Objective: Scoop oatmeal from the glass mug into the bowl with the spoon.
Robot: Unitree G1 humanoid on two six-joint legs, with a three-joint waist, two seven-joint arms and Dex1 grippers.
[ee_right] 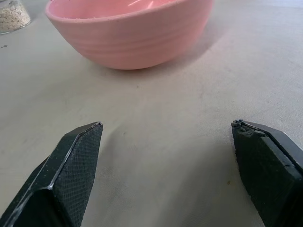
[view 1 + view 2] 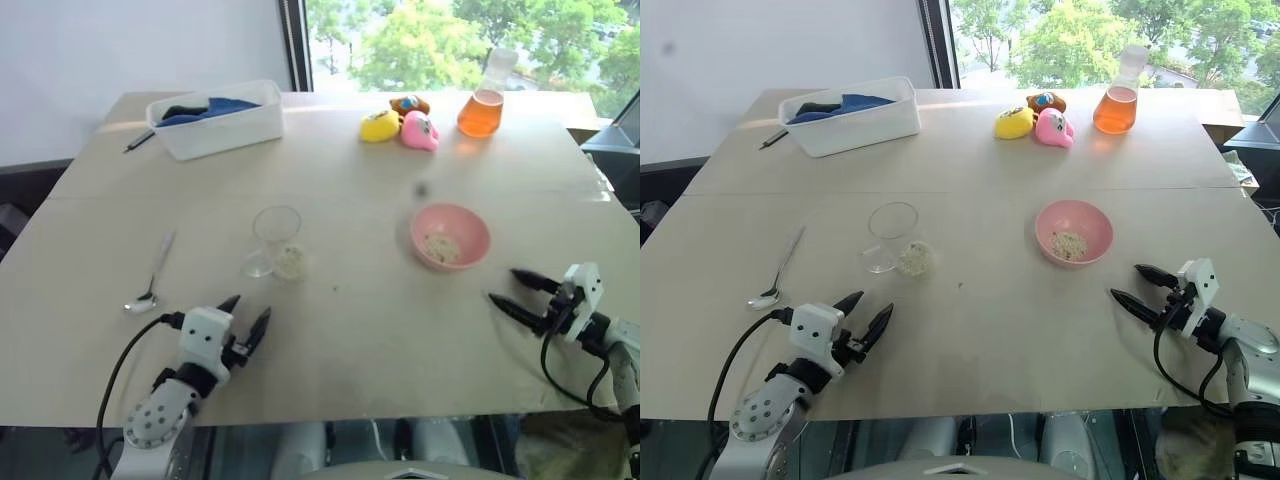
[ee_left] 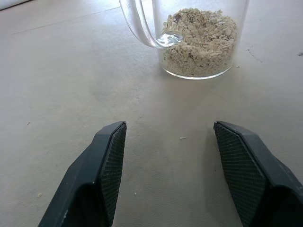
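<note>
My left fingers [image 2: 249, 321]: part open, empty, just short of the glass mug [image 2: 275, 241].
My right fingers [image 2: 517, 291]: spread, empty, near the bowl [image 2: 450, 236].
Spoon [image 2: 150, 276]: flat on the bench [image 2: 360, 330].

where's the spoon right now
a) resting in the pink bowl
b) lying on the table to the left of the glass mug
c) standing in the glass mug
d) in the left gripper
b: the spoon lies flat on the table, off to the left of the glass mug, while the left gripper is part open and the right gripper open, and both hold nothing.
</note>
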